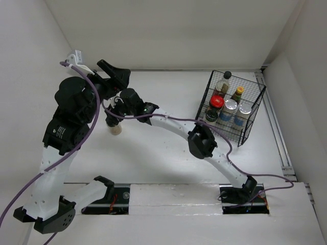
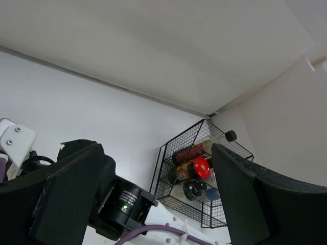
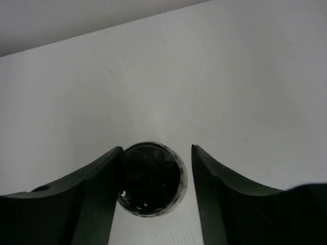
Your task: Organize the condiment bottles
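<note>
"Where is the stray one sitting?"

"The black-capped pale jar [image 1: 115,129] is standing upright toward the left edge of the tabletop [image 1: 168,92]. It's well apart from the wire rack [image 1: 254,115] in the far right corner, where the other six bottles [image 1: 231,104] are crowding together."

"Is anything gripping it?"

"Not yet. The right gripper [image 3: 156,147] is straddling its cap from above, jaws partly open, with one finger touching and a gap at the other. The right arm [image 1: 204,143] is stretching low across the table."

"How's it going to handle?"

"Small, rigid, probably light. The round cap looks slick, so I'd be squeezing squarely across it."

"And the left gripper [image 1: 113,71]?"

"Hanging raised, fingers wide, holding nothing."
</note>
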Robot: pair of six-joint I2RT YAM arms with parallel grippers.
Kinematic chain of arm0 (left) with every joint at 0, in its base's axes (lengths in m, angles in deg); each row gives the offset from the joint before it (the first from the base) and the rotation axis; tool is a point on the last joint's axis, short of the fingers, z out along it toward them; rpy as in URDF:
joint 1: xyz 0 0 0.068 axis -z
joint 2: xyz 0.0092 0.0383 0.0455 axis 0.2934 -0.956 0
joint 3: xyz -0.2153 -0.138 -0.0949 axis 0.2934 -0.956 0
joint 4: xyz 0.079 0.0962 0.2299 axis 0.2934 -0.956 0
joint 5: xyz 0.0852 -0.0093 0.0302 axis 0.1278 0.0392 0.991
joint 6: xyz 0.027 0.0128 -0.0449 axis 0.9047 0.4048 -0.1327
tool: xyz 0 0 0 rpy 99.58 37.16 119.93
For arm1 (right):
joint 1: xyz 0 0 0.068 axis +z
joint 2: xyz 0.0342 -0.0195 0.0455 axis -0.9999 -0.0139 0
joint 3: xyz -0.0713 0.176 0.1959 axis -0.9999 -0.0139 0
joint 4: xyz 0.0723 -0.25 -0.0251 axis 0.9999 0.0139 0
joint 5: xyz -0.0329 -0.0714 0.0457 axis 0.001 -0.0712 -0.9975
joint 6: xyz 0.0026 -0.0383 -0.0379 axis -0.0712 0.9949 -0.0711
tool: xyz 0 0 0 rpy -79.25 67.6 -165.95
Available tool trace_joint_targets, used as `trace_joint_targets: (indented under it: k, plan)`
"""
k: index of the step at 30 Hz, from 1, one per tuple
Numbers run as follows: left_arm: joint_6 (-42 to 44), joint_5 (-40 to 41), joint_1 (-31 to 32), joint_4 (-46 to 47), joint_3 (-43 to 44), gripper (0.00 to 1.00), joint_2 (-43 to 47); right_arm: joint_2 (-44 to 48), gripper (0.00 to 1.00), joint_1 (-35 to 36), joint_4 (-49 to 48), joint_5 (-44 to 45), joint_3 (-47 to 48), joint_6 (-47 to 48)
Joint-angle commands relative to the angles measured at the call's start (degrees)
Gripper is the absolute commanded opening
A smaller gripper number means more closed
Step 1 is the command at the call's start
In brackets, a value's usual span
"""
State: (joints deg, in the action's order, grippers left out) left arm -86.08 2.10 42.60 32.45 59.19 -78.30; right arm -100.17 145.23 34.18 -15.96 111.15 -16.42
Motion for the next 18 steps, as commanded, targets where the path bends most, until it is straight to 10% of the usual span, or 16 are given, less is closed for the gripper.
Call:
trace_joint_targets:
  k: [1,6,18]
  plan:
    - [0.1,-0.8,0.1,0.9,-0.2,0.82,0.9,-0.5,0.58,1.2,-4.1,1.3,2.4,-1.2]
    - [1.3,0.9,0.1,0.4,-0.2,0.82,0.9,3.0,0.11,1.2,-6.4,2.0,-4.3,-1.7]
    - [5.0,4.5,0.1,4.1,3.0,0.82,-3.0,46.5,0.04,0.6,-17.1,5.9,-44.3,-4.1]
